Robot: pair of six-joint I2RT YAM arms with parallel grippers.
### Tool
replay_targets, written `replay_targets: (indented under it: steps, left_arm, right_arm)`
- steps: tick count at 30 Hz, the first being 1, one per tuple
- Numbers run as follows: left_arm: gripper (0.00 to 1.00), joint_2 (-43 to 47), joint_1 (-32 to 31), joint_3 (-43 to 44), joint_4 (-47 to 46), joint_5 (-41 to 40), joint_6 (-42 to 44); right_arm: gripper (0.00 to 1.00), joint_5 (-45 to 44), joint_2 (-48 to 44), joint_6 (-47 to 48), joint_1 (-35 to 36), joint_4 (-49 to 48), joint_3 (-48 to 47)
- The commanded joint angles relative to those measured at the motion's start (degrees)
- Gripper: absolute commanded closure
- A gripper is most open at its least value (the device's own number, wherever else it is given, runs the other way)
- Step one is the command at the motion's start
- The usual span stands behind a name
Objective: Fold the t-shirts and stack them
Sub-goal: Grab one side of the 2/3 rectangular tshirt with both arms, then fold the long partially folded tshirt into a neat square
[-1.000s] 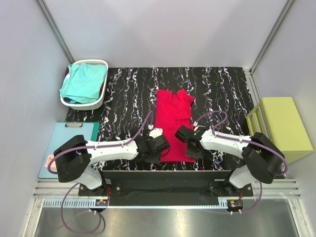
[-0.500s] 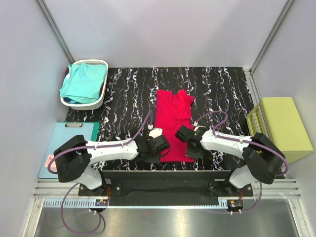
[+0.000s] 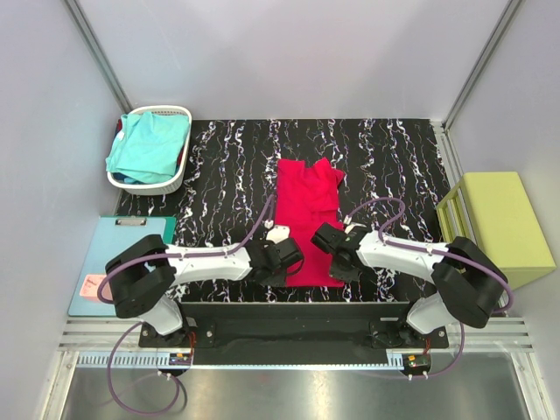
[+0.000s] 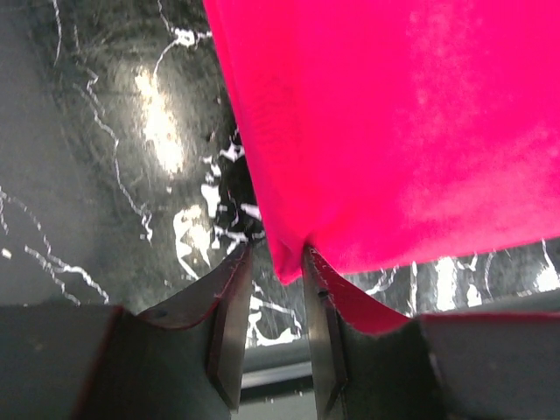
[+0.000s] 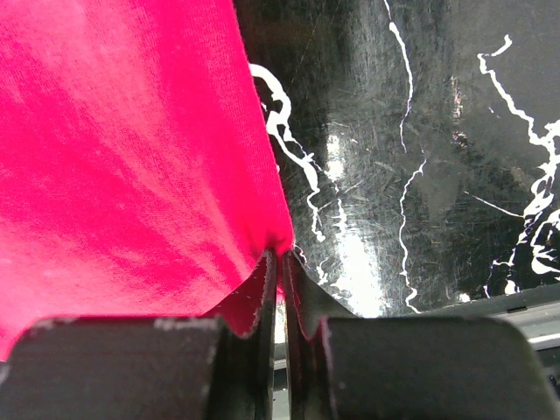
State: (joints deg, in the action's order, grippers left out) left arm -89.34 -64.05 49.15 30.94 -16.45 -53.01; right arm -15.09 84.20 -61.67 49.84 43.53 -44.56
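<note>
The crimson-red t-shirt (image 3: 306,219) lies folded into a long strip down the middle of the black marbled table (image 3: 394,157). My left gripper (image 3: 285,262) is at its near left corner. In the left wrist view the jaws (image 4: 271,258) stand apart with the red corner (image 4: 394,131) hanging between the tips. My right gripper (image 3: 331,262) is at the near right corner. In the right wrist view it (image 5: 280,258) is shut on the red cloth's (image 5: 131,149) corner. The turquoise t-shirt (image 3: 149,144) sits bunched in the basket.
A white laundry basket (image 3: 160,110) stands at the far left corner of the table. A light-blue clipboard (image 3: 131,241) lies left of the table. A yellow-green block (image 3: 499,223) sits to the right. The table's front edge runs just on the near side of both grippers.
My right gripper's jaws have closed onto the red shirt's near right corner. The left arm has shifted slightly to the right, its gripper staying at the near left corner.
</note>
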Motion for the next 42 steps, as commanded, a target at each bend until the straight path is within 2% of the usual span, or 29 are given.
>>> replay_targets:
  steps: [1, 5, 7, 10, 11, 12, 19, 24, 35, 42]
  left_arm:
    - [0.67, -2.0, 1.1, 1.6, -3.7, 0.2, 1.6]
    - [0.73, -1.9, 1.1, 1.4, -3.7, 0.5, 1.4]
    - [0.83, -1.3, 1.1, 1.0, -3.4, 0.5, 1.0]
    - [0.91, 0.0, 1.1, 0.4, -2.7, 0.5, 0.6]
    - [0.98, 0.4, 1.2, 0.2, -2.2, 0.5, 0.5]
    - [1.0, 1.3, 1.1, 0.0, -2.0, 0.5, 0.5]
    - [1.0, 6.8, 1.1, -0.3, 0.5, -0.8, 0.1]
    - [1.0, 9.6, 1.0, 2.7, 3.8, -2.4, 0.4]
    - [1.0, 8.2, 2.3, 9.2, 7.4, -5.0, 2.7]
    - [1.0, 7.6, 5.4, 12.4, 8.3, -6.2, 5.1]
  right_arm:
    - [0.91, 1.4, 0.4, -0.6, 0.8, 3.1, 2.5]
    - [0.92, 1.6, 0.0, -0.6, 0.8, 3.1, 2.9]
    - [0.94, 1.6, -0.3, -0.6, 0.7, 3.2, 2.9]
    - [1.0, 1.4, -0.6, -0.9, 0.7, 3.5, 2.7]
    - [1.0, 1.3, -0.6, -0.9, 0.8, 3.7, 2.5]
    - [1.0, 1.3, -0.8, -0.9, 0.7, 3.8, 2.4]
    - [1.0, -1.5, -2.8, -1.1, 0.7, 8.1, -1.8]
    - [1.0, -3.5, -3.3, 0.1, 0.7, 10.3, -5.4]
    - [1.0, -7.3, -1.1, 3.4, 0.6, 12.3, -12.2]
    - [1.0, -10.1, 0.1, 5.9, -0.6, 13.6, -16.8]
